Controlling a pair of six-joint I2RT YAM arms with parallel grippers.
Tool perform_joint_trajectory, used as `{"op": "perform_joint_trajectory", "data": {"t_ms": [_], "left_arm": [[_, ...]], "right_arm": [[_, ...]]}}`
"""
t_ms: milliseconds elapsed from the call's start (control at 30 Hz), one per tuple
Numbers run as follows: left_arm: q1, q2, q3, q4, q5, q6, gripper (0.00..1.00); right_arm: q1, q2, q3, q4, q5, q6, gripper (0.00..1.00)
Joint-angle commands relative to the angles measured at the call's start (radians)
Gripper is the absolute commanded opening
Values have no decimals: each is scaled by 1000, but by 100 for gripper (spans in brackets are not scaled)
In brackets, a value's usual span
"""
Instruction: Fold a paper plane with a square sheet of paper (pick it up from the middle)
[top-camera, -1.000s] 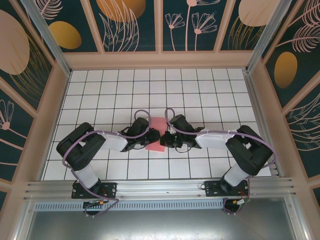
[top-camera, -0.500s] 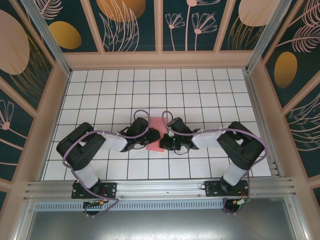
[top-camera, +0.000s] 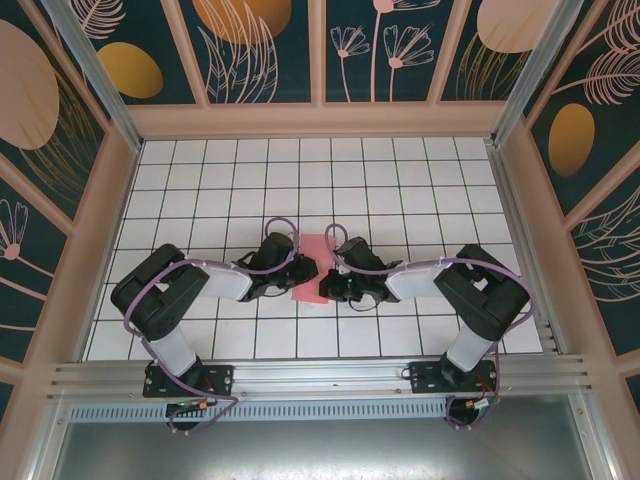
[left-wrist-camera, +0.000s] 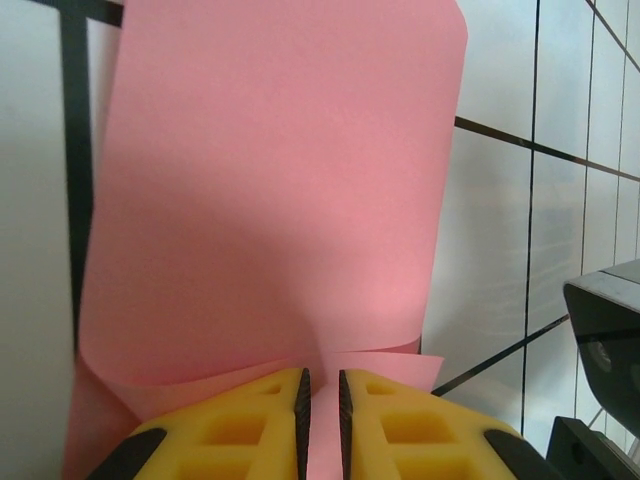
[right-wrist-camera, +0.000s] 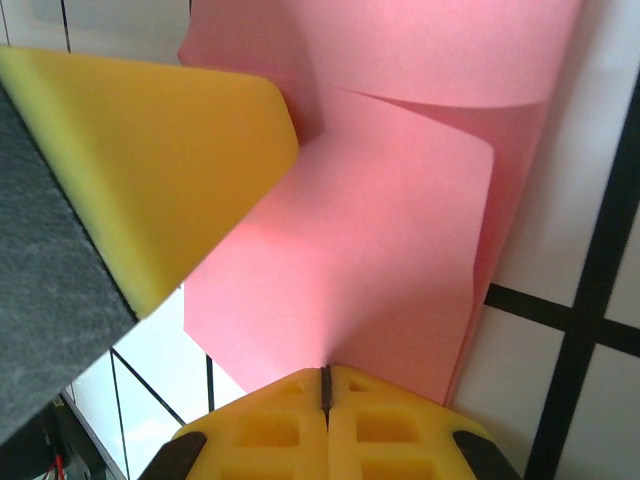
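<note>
My right arm has swung its elbow inward since a second ago, bringing my right claw (right-wrist-camera: 325, 372) a little lower, while the left arm has hardly shifted. The square sheet of paper (left-wrist-camera: 270, 180) sits between them over the middle of the white gridded table (top-camera: 400, 180), partly lifted and folded over into flaps rather than lying flat. My right claw is clenched on one edge, pads pressed together with the pink coming straight out of the seam. My left claw (left-wrist-camera: 320, 385) is slightly open over the paper. A sliver of pink shows between its pads, which stand apart and aren't pinching the sheet.

The danger is in how near my claws are. If I push them closer, the flaps may crease in the wrong place. If I pull unevenly, the thin paper could tear or slip from my right claw's pinch.
</note>
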Motion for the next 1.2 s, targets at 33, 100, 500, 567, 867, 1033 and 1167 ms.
{"op": "perform_joint_trajectory", "data": {"t_ms": [33, 100, 500, 567, 867, 1033, 1167], "left_arm": [[47, 4, 0, -153, -111, 80, 19], [54, 1, 5, -181, -134, 86, 19], [105, 8, 68, -261, -173, 132, 20], [119, 23, 76, -267, -165, 139, 20], [137, -21, 150, -382, -183, 184, 22], [136, -142, 160, -413, -158, 191, 24], [132, -225, 94, -263, 20, 152, 23]], "right_arm": [[15, 59, -17, -203, 43, -26, 0], [15, 57, -15, -204, 43, -27, 0], [15, 48, -15, -213, 34, -36, 0], [15, 48, -13, -213, 32, -39, 0], [15, 49, 0, -218, 27, -44, 0], [15, 50, 13, -219, 31, -43, 1], [14, 51, 25, -225, 34, -47, 1]]}}
